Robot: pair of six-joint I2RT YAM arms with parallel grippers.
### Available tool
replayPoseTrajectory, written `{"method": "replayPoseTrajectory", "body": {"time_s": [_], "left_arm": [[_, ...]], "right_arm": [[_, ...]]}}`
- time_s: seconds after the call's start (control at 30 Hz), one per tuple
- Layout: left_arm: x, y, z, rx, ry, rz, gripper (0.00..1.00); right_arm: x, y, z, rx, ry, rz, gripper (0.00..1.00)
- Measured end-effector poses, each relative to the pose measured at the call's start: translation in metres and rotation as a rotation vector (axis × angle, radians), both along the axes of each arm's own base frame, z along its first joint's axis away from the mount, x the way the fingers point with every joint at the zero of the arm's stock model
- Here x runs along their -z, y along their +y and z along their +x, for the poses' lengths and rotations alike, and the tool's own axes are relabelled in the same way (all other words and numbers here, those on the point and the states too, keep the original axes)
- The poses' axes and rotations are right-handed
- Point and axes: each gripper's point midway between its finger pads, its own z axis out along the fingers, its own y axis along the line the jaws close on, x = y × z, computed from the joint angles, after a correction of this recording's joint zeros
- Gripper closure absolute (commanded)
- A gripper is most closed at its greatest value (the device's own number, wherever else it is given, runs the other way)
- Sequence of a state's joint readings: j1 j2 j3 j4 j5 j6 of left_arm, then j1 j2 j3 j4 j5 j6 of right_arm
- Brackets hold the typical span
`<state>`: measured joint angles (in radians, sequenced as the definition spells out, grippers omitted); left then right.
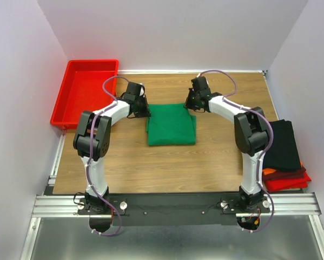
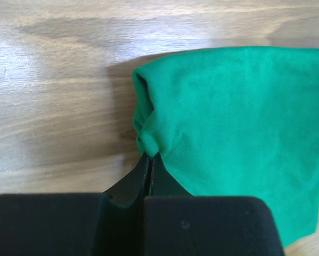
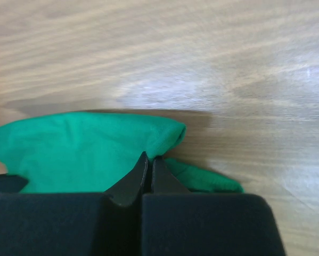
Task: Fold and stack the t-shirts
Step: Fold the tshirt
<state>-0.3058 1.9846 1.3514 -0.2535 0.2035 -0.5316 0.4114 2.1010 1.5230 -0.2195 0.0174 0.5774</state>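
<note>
Left end effector [image 2: 149, 156], right end effector [image 3: 149, 158]: tips together (pinching) on green t-shirt [image 1: 171, 125] corners

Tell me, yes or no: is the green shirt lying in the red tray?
No; the green shirt lies on the wooden table, apart from the red tray at the far left.

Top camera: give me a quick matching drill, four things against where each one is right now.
Things:
1. green t-shirt
2. red tray
3. folded stack
4. left hand

Places or states:
A. far left corner
B. right edge, near side
C. in the middle
D. shut on the green cloth's far left corner

Pairs: 1-C, 2-A, 3-B, 4-D
</note>
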Motion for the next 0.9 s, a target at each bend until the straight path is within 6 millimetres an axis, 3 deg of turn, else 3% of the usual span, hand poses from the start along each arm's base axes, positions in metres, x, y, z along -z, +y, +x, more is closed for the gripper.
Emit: {"method": "replayPoseTrajectory", "body": {"time_s": [0.17, 0.3, 0.7, 0.9], "left_arm": [[-0.020, -0.005, 0.000, 0.014, -0.035, -0.022, 1.00], [-0.027, -0.010, -0.003, 0.027, -0.048, -0.030, 1.00], [-0.031, -0.023, -0.012, 0.070, -0.042, -0.056, 1.00], [-0.017, -0.027, -0.013, 0.085, -0.018, -0.051, 1.00]], "right_arm": [[-0.044, -0.002, -0.005, 0.005, -0.069, 0.034, 0.99], [-0.062, -0.006, -0.012, 0.013, -0.095, 0.048, 0.99], [-0.050, -0.033, -0.038, 0.083, -0.062, -0.023, 1.00], [-0.035, -0.044, -0.044, 0.111, -0.030, -0.069, 0.99]]}}
